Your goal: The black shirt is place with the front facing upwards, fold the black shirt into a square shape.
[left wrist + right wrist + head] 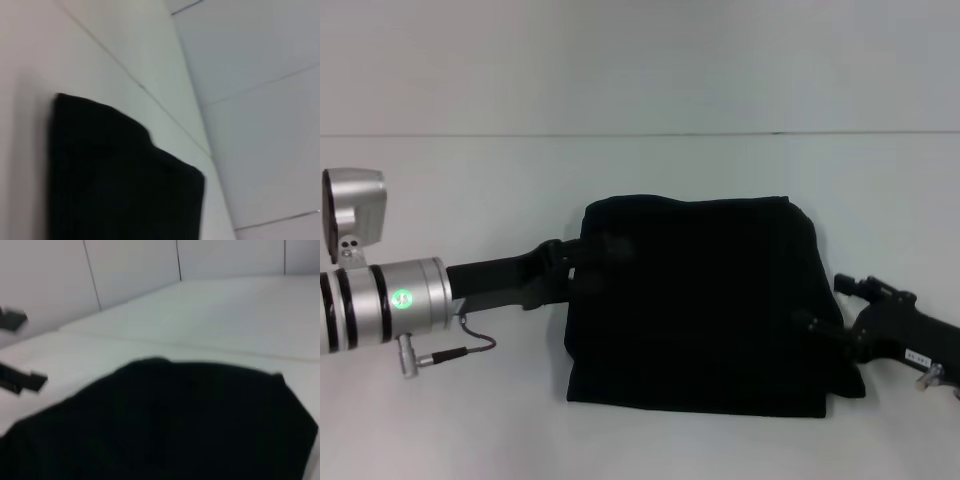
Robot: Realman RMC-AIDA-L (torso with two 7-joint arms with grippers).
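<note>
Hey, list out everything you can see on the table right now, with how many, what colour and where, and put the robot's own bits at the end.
black shirt: one, black, folded into a rough square, middle of the table.
table: one, white, under everything.
left gripper: one, black on a silver arm, at the shirt's left edge, near its far corner.
right gripper: one, black, at the shirt's right edge, near its front corner.

You see a plain white table [470, 420] carrying one thing: the black shirt [700, 310], folded into a rough square, lying flat near the middle with its edges slightly uneven.
</note>
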